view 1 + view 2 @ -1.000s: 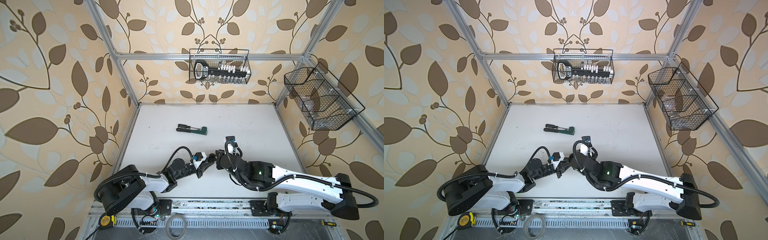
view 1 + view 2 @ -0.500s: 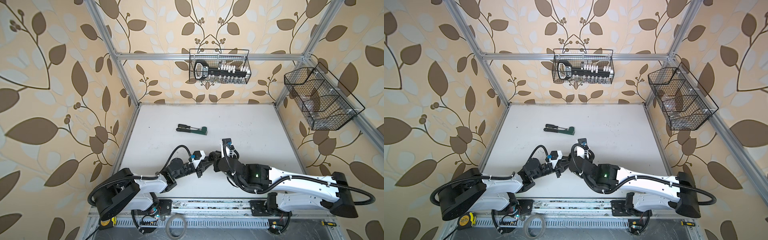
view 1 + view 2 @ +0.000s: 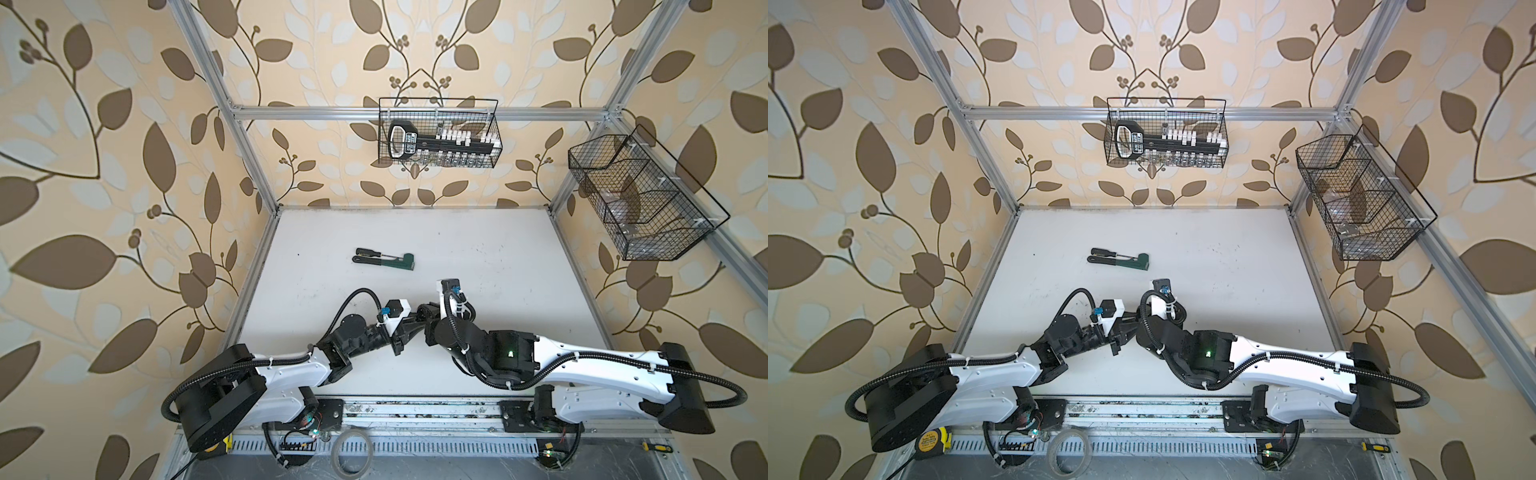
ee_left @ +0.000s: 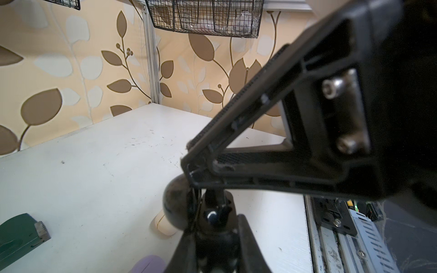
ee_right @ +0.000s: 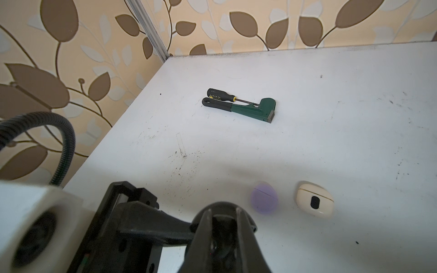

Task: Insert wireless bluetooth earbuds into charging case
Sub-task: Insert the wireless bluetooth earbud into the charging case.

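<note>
My left gripper (image 4: 214,219) and right gripper (image 5: 222,212) meet well above the table's front middle. The left one is shut on a black charging case (image 4: 175,205). The case's round lid stands open beside the left fingers. A glossy black earbud (image 4: 212,215) shows in the case between them. My right gripper (image 4: 190,165) has its tips closed at the lid's edge. In both top views the left gripper (image 3: 409,322) and the right gripper (image 3: 424,316) hide the case. No other earbuds are in view.
A lilac case (image 5: 263,199) and a cream case (image 5: 314,201) lie shut on the table near the grippers. A screwdriver and a green wrench (image 3: 384,259) lie farther back. Wire baskets hang on the back wall (image 3: 438,133) and on the right wall (image 3: 640,199).
Both grippers have shifted a little to the left together, still joined at the black case. Neither grip has changed.
</note>
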Controlling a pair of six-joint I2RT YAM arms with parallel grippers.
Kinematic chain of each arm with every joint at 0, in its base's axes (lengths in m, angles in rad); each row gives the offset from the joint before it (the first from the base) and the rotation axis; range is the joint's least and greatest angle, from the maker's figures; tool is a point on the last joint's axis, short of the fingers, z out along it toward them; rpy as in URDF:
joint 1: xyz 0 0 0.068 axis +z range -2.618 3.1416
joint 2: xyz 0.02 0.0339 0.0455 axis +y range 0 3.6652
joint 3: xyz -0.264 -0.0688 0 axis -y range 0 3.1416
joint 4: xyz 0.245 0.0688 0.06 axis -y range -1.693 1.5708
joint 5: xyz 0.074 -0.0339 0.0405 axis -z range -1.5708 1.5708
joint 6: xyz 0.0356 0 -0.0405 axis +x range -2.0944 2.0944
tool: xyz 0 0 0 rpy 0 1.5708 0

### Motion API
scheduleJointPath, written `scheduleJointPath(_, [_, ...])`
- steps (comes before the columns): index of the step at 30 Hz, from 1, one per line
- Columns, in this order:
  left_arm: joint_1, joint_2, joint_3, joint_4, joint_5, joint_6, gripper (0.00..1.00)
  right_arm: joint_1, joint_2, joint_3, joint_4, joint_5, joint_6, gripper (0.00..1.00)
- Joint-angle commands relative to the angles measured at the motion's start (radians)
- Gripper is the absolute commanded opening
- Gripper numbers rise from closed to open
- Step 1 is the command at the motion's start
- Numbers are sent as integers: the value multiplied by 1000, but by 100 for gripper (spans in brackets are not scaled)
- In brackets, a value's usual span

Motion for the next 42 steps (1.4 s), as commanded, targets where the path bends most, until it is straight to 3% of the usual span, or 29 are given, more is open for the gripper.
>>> scheduleJointPath(1, [-11,-37,42,14,33,-10,0,17,9,-25,22,26,-27,16])
scheduleJointPath(24, [-11,-112,39,-38,77,-29,0,66,-7,-78,76,19,-55,19])
scheduleJointPath(30, [-11,-122,25,-20,98,-26,0,69,-18,-89,110,-30,-70,35])
scheduleJointPath(42, [-11,-124,4,6,165,12,0,89,-186,-70,61,-36,-105,39])
